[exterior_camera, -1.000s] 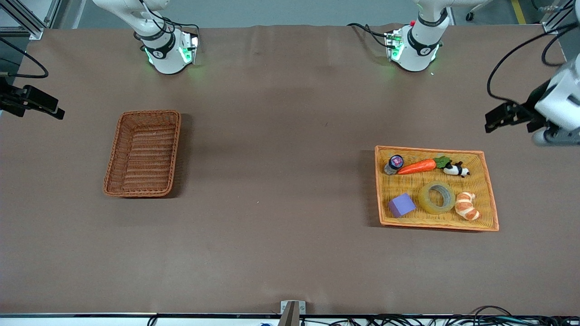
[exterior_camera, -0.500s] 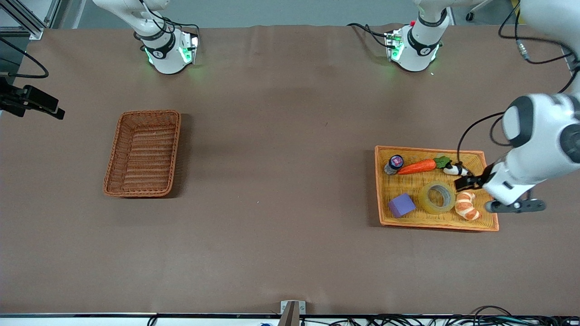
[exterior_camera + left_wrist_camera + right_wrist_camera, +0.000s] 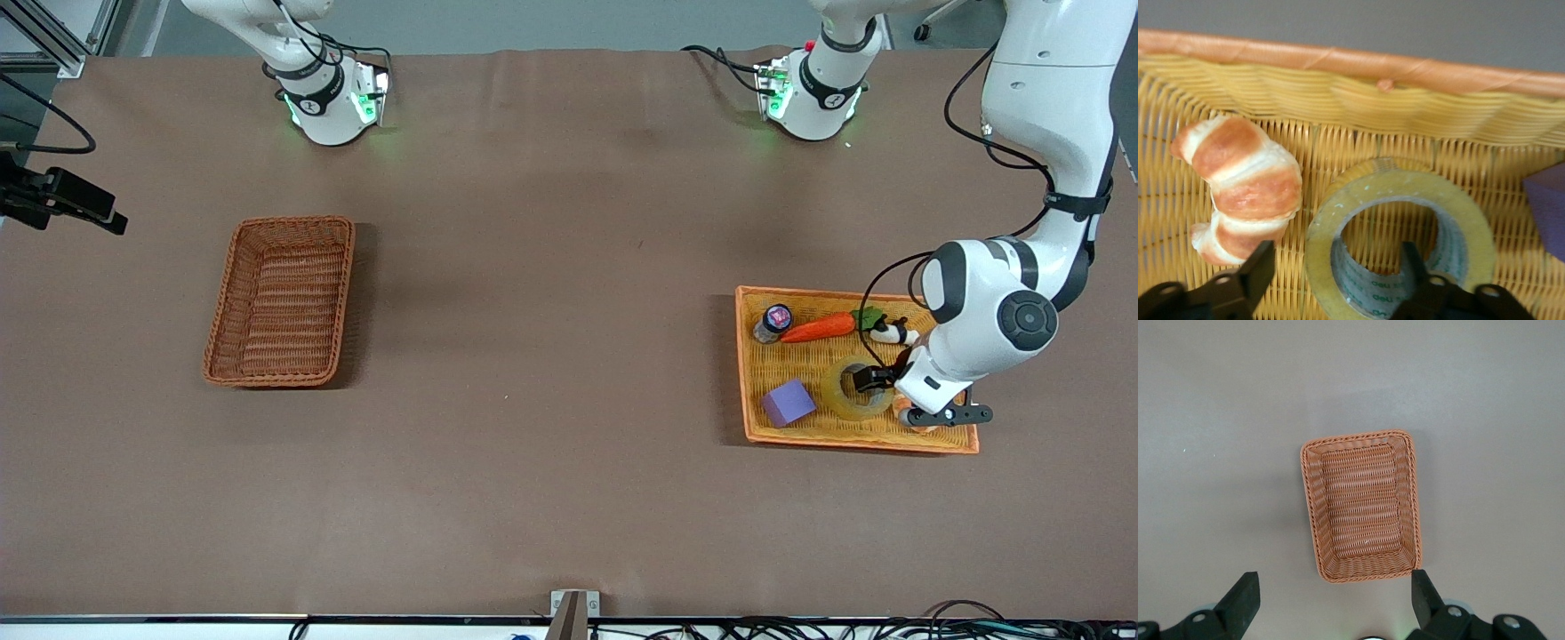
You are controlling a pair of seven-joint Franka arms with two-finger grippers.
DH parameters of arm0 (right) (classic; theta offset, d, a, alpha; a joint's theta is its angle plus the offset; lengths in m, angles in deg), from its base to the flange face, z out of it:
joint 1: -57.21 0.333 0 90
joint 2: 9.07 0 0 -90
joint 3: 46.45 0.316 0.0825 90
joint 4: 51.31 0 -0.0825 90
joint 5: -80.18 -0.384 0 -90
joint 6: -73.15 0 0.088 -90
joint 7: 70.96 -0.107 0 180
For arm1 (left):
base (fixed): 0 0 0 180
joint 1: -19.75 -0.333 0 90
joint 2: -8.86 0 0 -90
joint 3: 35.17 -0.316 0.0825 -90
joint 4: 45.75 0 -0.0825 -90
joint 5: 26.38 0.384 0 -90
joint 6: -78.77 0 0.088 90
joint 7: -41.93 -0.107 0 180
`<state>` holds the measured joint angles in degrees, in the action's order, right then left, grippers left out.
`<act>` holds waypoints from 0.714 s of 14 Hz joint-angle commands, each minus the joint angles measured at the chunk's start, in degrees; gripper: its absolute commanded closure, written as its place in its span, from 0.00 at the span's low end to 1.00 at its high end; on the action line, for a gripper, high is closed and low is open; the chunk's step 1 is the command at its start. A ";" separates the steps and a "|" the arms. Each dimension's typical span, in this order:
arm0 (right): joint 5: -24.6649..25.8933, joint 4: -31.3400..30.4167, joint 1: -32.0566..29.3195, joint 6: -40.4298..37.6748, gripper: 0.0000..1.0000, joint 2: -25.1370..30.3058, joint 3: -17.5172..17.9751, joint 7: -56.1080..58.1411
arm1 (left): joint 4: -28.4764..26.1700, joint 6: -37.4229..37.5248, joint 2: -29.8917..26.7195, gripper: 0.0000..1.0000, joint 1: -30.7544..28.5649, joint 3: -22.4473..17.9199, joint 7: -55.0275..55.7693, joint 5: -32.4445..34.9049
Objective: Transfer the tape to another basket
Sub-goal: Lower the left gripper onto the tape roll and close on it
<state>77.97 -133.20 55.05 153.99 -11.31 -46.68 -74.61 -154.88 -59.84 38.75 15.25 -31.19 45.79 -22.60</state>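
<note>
since the left gripper (image 3: 1338,277) straddles the tape (image 3: 1401,233) wall wide open, holding nothing, its outer finger (image 3: 1248,277) could shove the croissant (image 3: 1245,187) when closing.

Robot lab/test bench, not a home: long table w/ plain brown cloth cover (image 3: 551,462), two white arm bases w/ green status lights (image 3: 333,107) at top of frame, aluminium frame rail (image 3: 49,36) upper left, black cable bundles (image 3: 845,629) along bottom edge.
</note>
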 commanded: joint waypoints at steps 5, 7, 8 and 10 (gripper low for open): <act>-0.34 -0.38 0.41 -0.24 0.00 0.39 -0.56 0.66 | 0.05 -0.70 0.26 1.00 0.20 -0.11 0.10 0.88; -0.34 -0.38 0.50 -0.24 0.00 0.39 -0.56 0.67 | 3.12 2.61 -2.45 1.00 0.02 -0.11 -0.34 0.88; -0.34 -0.38 0.41 -0.24 0.00 0.39 -0.56 0.67 | 6.00 7.34 -4.38 1.00 0.20 0.15 -0.43 0.88; -0.34 -0.38 0.50 -0.24 0.00 0.39 -0.56 0.66 | 13.28 19.01 -7.03 1.00 1.33 1.98 0.36 0.70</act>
<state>77.97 -133.21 55.05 153.97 -11.31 -46.70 -74.61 -147.34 -51.17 36.20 15.34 -30.68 45.60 -22.57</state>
